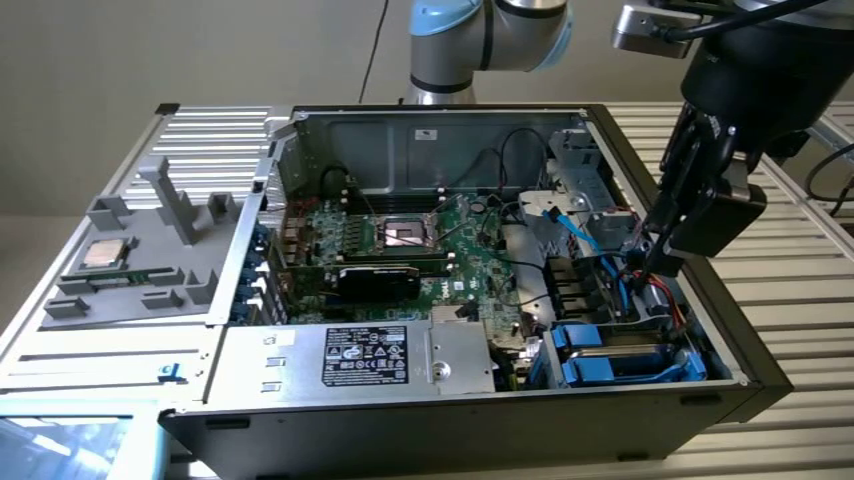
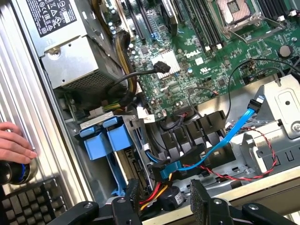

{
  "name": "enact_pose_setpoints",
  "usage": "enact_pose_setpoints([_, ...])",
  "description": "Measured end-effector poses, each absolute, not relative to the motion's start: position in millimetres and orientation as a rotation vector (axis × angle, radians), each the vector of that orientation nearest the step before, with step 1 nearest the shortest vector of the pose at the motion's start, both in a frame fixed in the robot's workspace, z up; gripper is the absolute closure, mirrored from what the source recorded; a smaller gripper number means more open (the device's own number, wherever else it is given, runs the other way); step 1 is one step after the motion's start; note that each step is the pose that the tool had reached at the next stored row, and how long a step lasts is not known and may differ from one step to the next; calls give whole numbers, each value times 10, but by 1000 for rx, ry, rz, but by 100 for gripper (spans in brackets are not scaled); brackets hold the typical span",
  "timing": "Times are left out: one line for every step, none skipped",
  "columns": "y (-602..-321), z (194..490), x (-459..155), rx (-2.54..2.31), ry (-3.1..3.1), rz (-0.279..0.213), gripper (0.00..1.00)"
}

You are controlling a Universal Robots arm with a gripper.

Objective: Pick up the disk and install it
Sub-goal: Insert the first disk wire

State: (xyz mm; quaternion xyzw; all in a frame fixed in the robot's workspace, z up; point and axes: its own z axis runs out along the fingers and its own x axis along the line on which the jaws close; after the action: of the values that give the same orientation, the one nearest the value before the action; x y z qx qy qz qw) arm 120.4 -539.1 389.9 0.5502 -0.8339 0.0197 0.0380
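Observation:
The disk shows as blue carrier tabs (image 2: 101, 138) standing upright in the drive bay, at the case's near corner on the exterior view's right (image 1: 617, 352). Its metal body is mostly hidden inside the bay. My gripper (image 1: 654, 262) hangs over the case's wall on the exterior view's right, above and behind that bay. In the wrist view my gripper (image 2: 166, 204) is open, its black padded fingertips (image 2: 199, 194) apart with nothing between them. The blue tabs lie a little off to one side of the fingers, not touching them.
The open computer case (image 1: 747, 350) holds a green motherboard (image 1: 441, 245), a labelled power-supply box (image 1: 367, 355) and a loose blue cable (image 2: 234, 131). A grey tray with a CPU chip (image 1: 107, 255) sits on the exterior view's left. A person's hand (image 2: 14, 145) rests beside a keyboard (image 2: 28, 201).

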Motion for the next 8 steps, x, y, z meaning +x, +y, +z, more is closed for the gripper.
enact_pose_setpoints([-5391,3899,1204,1688,-2559,60,44])
enact_pose_setpoints([-5391,3899,1204,1688,-2559,58,44])
enact_pose_setpoints([-5391,3899,1204,1689,-2559,57,44])
enact_pose_setpoints([-5391,3899,1204,1689,-2560,57,44])
enact_pose_setpoints([-5391,3899,1204,1689,-2560,56,44])
enact_pose_setpoints([-5391,3899,1204,1689,-2560,55,44])
enact_pose_setpoints([-5391,3899,1204,1689,-2560,55,44])
enact_pose_setpoints([-5391,3899,1204,1689,-2560,55,44])
